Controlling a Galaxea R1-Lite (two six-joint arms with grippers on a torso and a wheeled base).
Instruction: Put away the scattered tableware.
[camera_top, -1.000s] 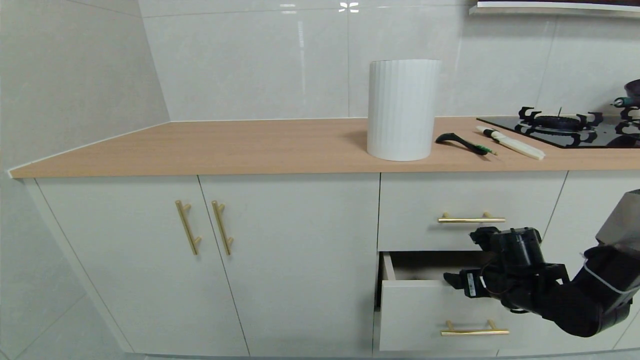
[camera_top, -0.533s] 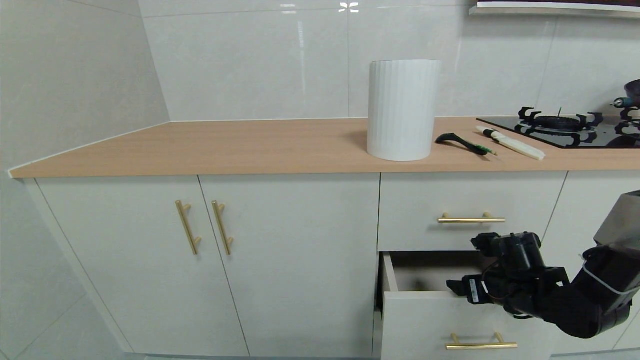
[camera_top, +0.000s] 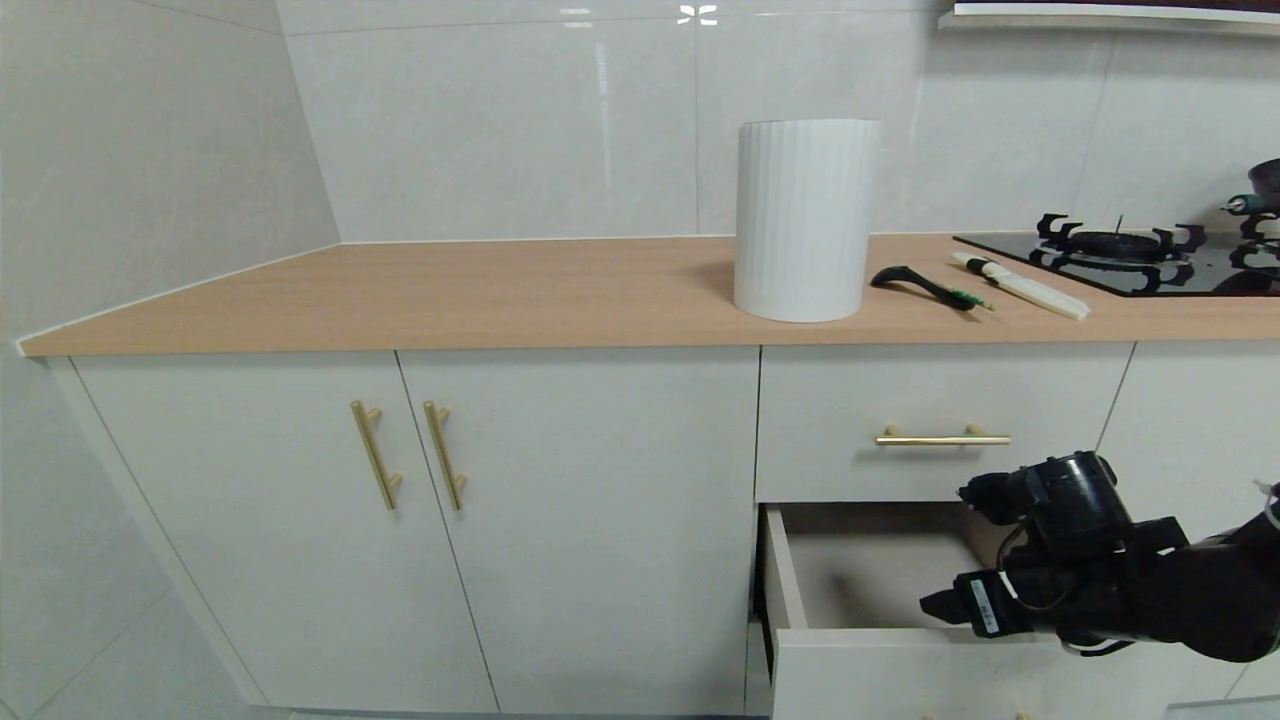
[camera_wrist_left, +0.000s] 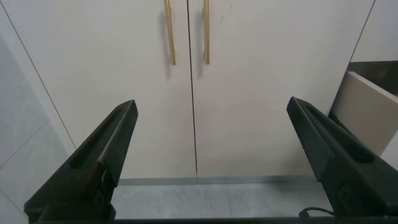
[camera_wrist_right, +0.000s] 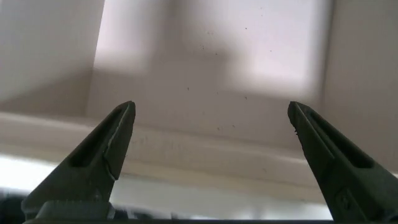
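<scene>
Two utensils lie on the wooden counter: a black-handled one with a green tip and a long white one, both between the white ribbed canister and the stove. Below them the lower drawer stands pulled out, its inside bare. My right gripper is at the drawer's front edge, open; the right wrist view looks between its fingers onto the drawer floor. My left gripper is open with nothing in it, low down and facing the cabinet doors.
A tall white ribbed canister stands on the counter left of the utensils. A gas stove sits at the far right. The upper drawer with its gold handle is closed. The counter's left half is bare.
The lower drawer has slid farther out towards me, and its gold handle has dropped below the picture's edge. My right gripper moved back with the drawer front.
</scene>
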